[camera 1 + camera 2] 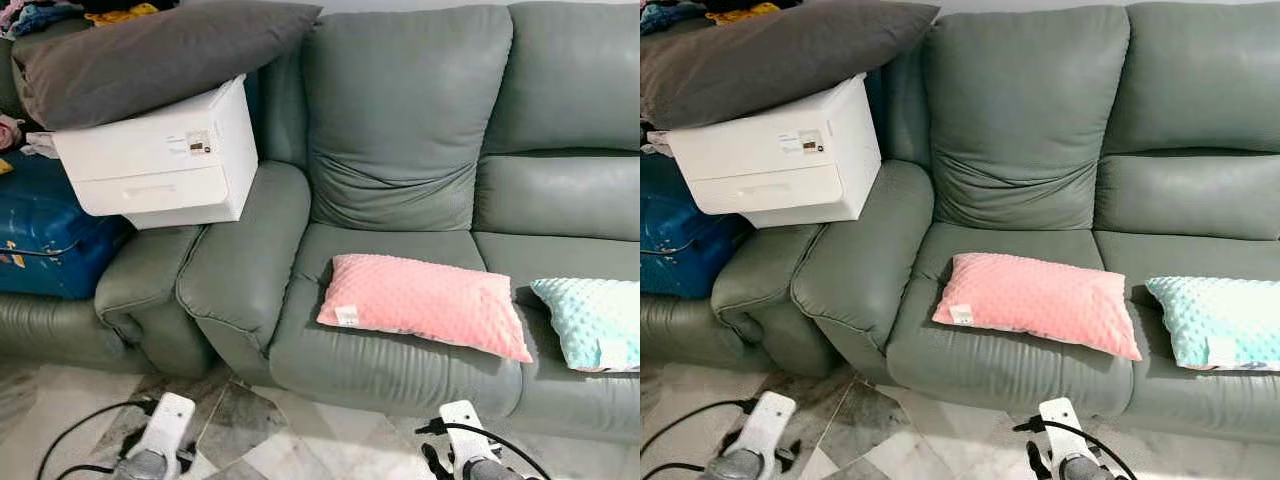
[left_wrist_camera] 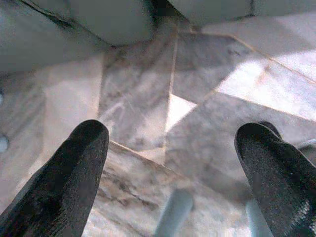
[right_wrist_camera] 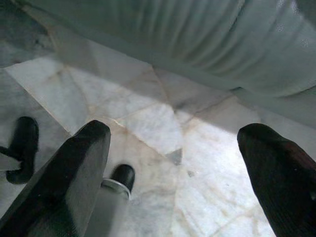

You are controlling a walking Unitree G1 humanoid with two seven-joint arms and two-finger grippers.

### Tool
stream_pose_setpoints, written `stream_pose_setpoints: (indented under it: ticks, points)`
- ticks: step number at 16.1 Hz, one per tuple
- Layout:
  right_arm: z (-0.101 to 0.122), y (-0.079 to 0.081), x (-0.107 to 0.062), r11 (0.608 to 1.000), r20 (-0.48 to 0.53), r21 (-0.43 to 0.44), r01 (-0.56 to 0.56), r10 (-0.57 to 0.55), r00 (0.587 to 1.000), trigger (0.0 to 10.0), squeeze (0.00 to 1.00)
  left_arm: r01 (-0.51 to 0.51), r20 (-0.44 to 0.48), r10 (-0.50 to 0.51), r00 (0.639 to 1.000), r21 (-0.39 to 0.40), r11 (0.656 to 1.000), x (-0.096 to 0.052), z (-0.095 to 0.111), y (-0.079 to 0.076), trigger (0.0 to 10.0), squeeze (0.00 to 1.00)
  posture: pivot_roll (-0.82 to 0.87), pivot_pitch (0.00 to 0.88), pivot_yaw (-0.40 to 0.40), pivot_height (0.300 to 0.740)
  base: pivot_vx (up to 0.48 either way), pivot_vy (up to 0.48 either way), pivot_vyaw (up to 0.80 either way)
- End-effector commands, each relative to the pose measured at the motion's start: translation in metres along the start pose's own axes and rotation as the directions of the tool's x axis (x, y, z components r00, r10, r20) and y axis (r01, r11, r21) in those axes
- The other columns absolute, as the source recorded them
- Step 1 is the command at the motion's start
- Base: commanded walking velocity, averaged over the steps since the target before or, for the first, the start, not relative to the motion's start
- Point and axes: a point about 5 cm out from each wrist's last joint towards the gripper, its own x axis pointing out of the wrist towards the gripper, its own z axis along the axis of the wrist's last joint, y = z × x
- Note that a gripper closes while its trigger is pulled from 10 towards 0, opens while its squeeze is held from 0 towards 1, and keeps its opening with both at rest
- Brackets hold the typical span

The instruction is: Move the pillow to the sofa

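Green sofa [image 1: 400, 180] holds pink pillow [image 1: 425, 303] (both grippers hang spread).

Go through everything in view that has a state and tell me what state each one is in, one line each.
Pink pillow: lying flat on the sofa seat, not held.
Light blue pillow: flat on the next seat, apart from the pink one.
Grey pillow: resting on the white box.
White box: tilted on the sofa arm.
Left claw: open, empty, above the floor.
Right claw: open, empty, above the floor.
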Motion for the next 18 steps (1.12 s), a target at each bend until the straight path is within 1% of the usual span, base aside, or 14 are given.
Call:
stream_pose_setpoints:
  ticks: [1, 2, 3, 8, 13, 18]
  points:
    - [0.0070, -0.0004, 0.0014, 1.000, 0.013, -0.003, 0.001, -0.001, 1.000, 10.0, 0.00, -0.008, -0.014, 0.008, 1.000, 0.005, 1.000, -0.0004, -0.0027, 0.0029, 10.0, 0.00, -0.13, 0.000, 0.066, 0.740, 0.000, 0.000, 0.00]
    - [0.0082, -0.0003, 0.0017, 1.000, 0.014, -0.002, -0.003, 0.003, 1.000, 10.0, 0.00, -0.007, -0.016, 0.007, 1.000, 0.006, 1.000, -0.0003, -0.0025, 0.0021, 10.0, 0.00, -0.14, 0.000, 0.063, 0.740, 0.000, 0.000, 0.00]
    - [0.0081, 0.0000, 0.0017, 1.000, 0.010, -0.021, -0.006, 0.006, 1.000, 10.0, 0.00, -0.006, -0.019, 0.006, 1.000, 0.004, 1.000, -0.0003, -0.0028, 0.0016, 10.0, 0.00, -0.14, 0.000, 0.061, 0.740, 0.000, 0.000, 0.00]
    - [0.0010, -0.0050, 0.0001, 0.999, -0.020, -0.044, -0.002, 0.001, 1.000, 10.0, 0.00, 0.016, -0.020, -0.017, 1.000, -0.011, 1.000, -0.0002, -0.0029, -0.0006, 10.0, 0.00, -0.15, 0.000, 0.060, 0.740, 0.000, 0.000, 0.00]
    - [0.0005, -0.0064, -0.0001, 0.999, -0.024, -0.049, -0.003, 0.001, 1.000, 10.0, 0.00, 0.027, -0.006, -0.027, 1.000, -0.008, 1.000, 0.0005, 0.0019, -0.0018, 10.0, 0.00, -0.15, 0.000, 0.061, 0.740, 0.000, -0.336, 0.00]
    - [0.0016, -0.0049, 0.0003, 0.998, -0.023, -0.058, -0.011, 0.010, 1.000, 10.0, 0.00, 0.032, -0.008, -0.032, 0.999, -0.008, 0.999, 0.0003, 0.0005, -0.0026, 10.0, 0.00, -0.15, 0.000, 0.060, 0.740, 0.000, -0.367, 0.00]
